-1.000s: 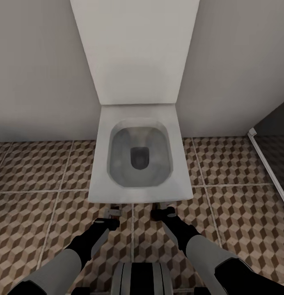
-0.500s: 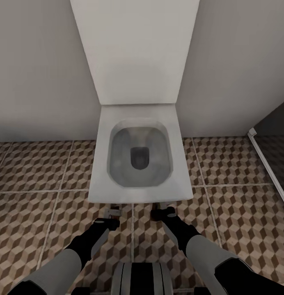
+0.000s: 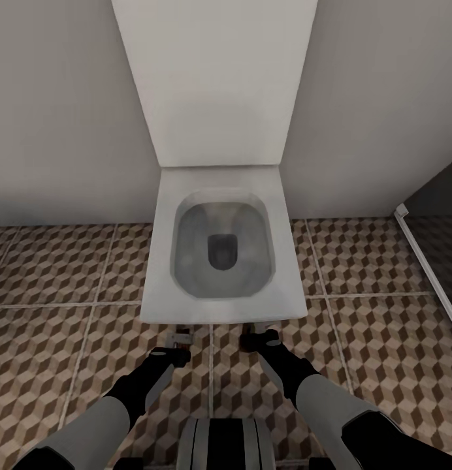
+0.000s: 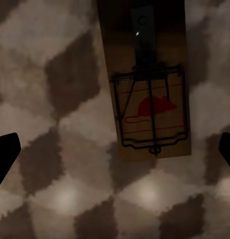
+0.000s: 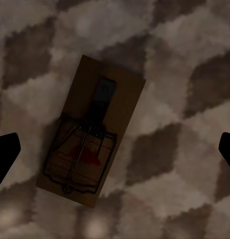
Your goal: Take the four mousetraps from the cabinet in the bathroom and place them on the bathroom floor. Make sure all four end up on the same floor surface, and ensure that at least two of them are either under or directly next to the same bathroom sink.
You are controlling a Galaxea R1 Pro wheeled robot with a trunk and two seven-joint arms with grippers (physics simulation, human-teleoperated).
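While the head camera looks steeply down, both dark arms reach forward over the bathroom floor, large square tiles printed with a brown, beige and white cube pattern. Just ahead of the arms stands a white square toilet with its lid raised against the pale wall. The left gripper and the right gripper hang low at the toilet's front edge; from this view I cannot tell how their jaws stand.

Seen from the left wrist, the left gripper has its jaws wide apart, the dark fingertips at either edge of the picture. Between and slightly beyond them a flat tan wooden mousetrap with dark wire parts and a red mouse print lies flat on the cube-pattern tiles, untouched by either fingertip.

Seen from the right wrist, the right gripper also has its jaws spread wide, holding nothing. A second tan wooden mousetrap, angled across the tiles, lies flat between the jaws, nearer one fingertip and clear of both.
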